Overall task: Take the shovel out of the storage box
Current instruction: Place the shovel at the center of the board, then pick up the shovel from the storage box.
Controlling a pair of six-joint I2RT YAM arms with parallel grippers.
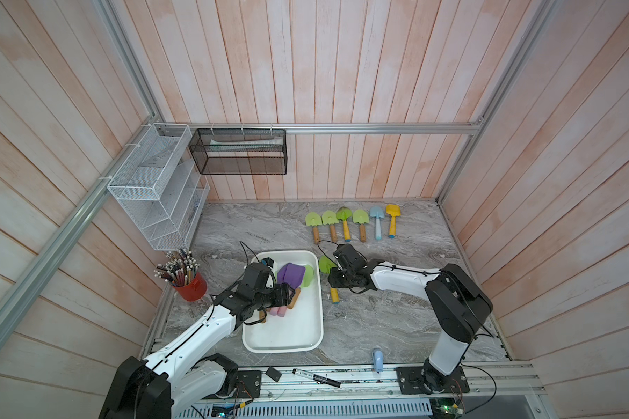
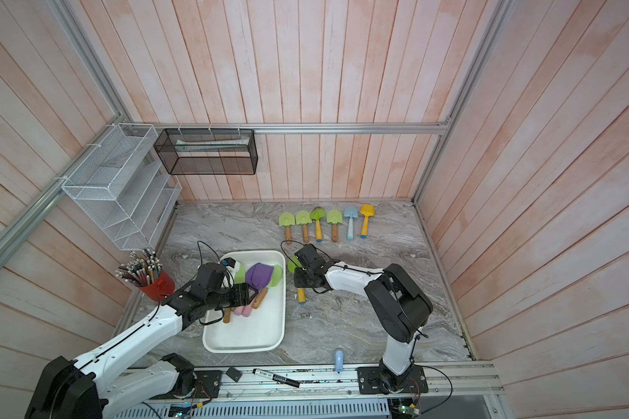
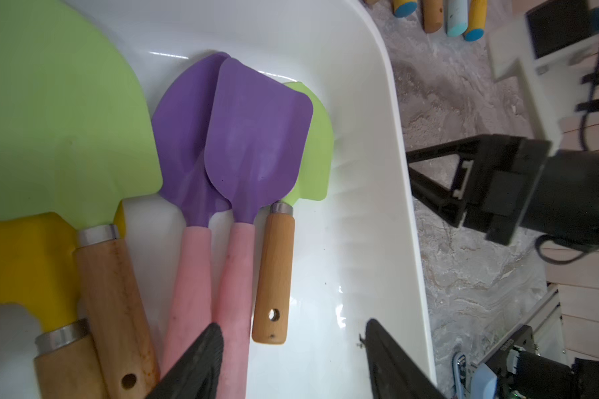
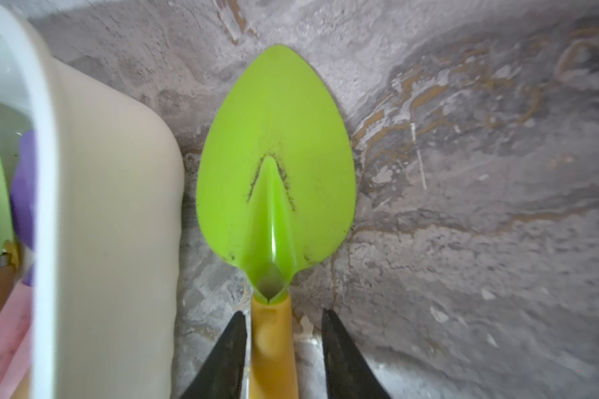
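Shovel (image 4: pixel 274 207) on table (image 4: pixel 464 207) beside storage box (image 4: pixel 118 207), lengthwise front-to-back, blade (image 4: pixel 275 114) toward rear wall (image 1: pixel 342 163), right hand (image 4: pixel 283 312) parted astride handle (image 4: pixel 272 352)

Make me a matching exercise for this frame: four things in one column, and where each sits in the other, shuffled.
Things:
1. purple shovels
2. blue shovel
3. marker
4. pencils

Places:
A. on the front rail
B. in the red cup
C. in the storage box
D. in the row by the back wall

Pairs: 1-C, 2-D, 3-A, 4-B
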